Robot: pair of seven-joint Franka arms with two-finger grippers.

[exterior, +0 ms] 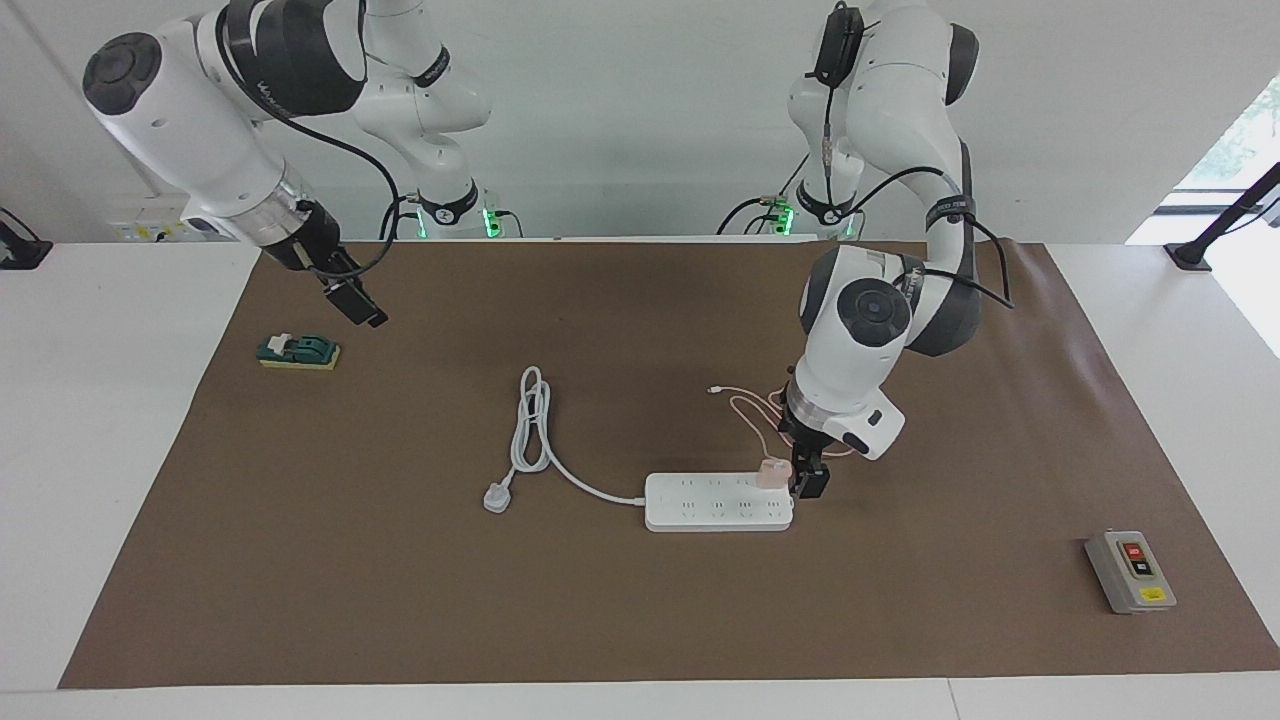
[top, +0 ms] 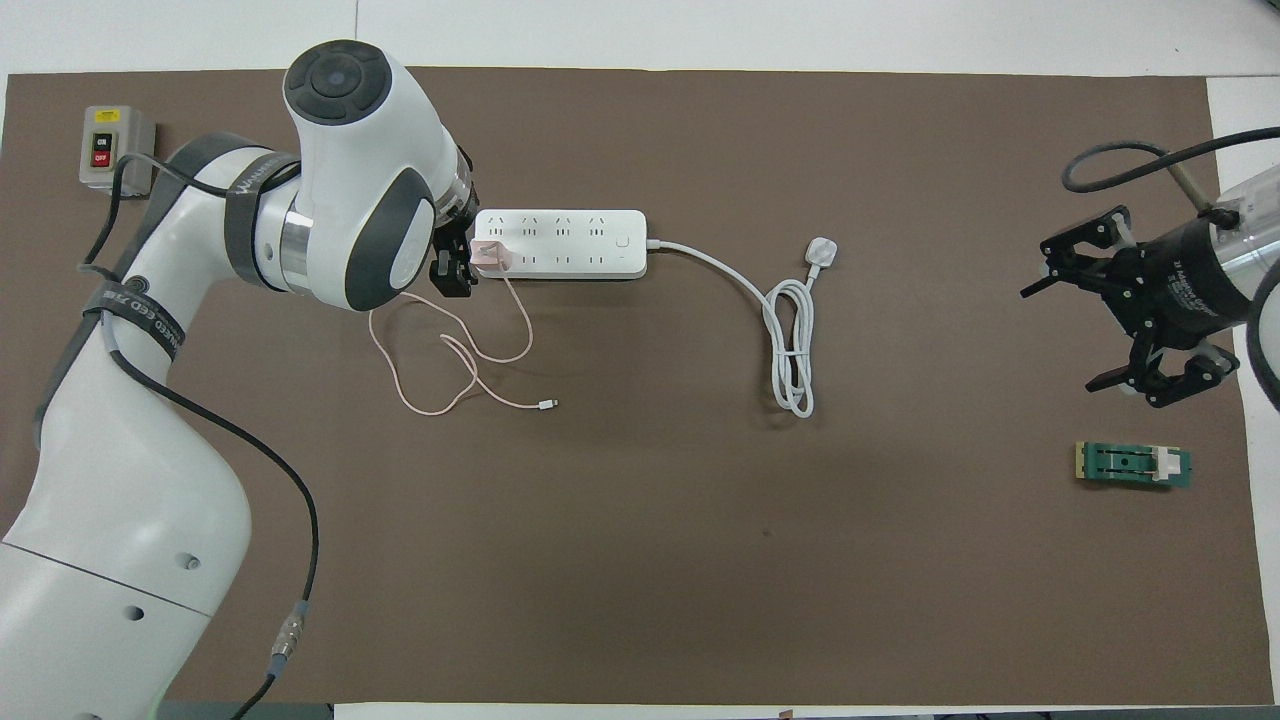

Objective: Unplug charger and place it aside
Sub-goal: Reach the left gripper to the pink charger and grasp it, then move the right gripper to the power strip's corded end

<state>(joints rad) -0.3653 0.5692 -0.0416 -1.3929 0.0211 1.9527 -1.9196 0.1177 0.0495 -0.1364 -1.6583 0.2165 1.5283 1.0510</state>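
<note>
The pale pink charger [exterior: 772, 472] sits plugged into the white power strip [exterior: 715, 505] at the strip's end toward the left arm. It also shows in the overhead view [top: 490, 257]. Its thin pink cable [top: 440, 360] loops over the mat nearer to the robots and ends in a white connector [top: 546, 404]. My left gripper [exterior: 806, 484] is still in the air at that end of the strip, a little above the charger and not touching it; it also shows in the overhead view [top: 453, 274]. My right gripper [exterior: 356, 303] is moving, open and empty, in the air over the mat at the right arm's end.
The strip's thick white cord [exterior: 530, 430] and plug [exterior: 497, 497] lie coiled toward the right arm's end. A green and yellow block [exterior: 298, 351] lies under the right gripper's area. A grey box with a red button [exterior: 1130, 571] sits at the left arm's end.
</note>
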